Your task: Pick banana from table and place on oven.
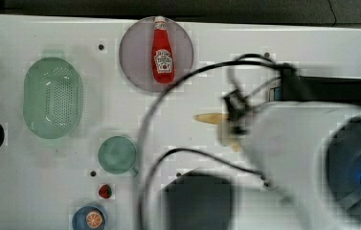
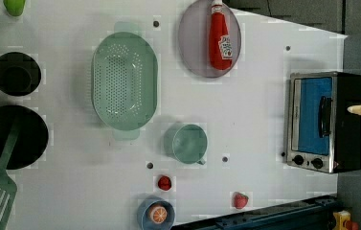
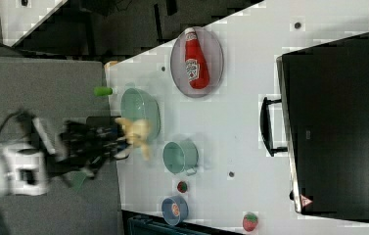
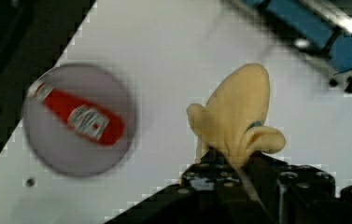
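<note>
Banana (image 4: 241, 112): stem end hidden between the fingers (image 4: 201, 175), clamped narrow on it.
Oven (image 2: 329, 122): right edge behind banana in the left view.
Counter (image 2: 245, 120): partly covered by blurred arm in the top view.

Pale yellow banana (image 4: 239, 116), peel lobes splayed, held clear above white table (image 4: 173, 51); black-topped oven (image 2: 329, 122) stands closed.

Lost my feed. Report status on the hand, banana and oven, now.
Hand shut on banana, carried clear of the table. Oven top bare, nothing placed yet. No obstruction seen.
</note>
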`<action>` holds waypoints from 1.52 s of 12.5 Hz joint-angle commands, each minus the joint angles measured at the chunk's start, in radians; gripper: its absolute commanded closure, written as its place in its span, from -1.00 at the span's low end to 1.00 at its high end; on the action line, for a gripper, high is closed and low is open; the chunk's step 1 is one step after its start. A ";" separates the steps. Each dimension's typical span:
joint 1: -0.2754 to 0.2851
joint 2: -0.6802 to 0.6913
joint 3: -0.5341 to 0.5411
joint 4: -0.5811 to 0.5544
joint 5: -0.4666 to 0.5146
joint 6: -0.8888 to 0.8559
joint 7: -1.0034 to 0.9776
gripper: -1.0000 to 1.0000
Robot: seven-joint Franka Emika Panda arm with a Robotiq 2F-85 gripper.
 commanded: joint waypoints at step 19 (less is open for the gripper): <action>-0.033 0.322 -0.400 0.060 0.007 0.230 -0.805 -1.00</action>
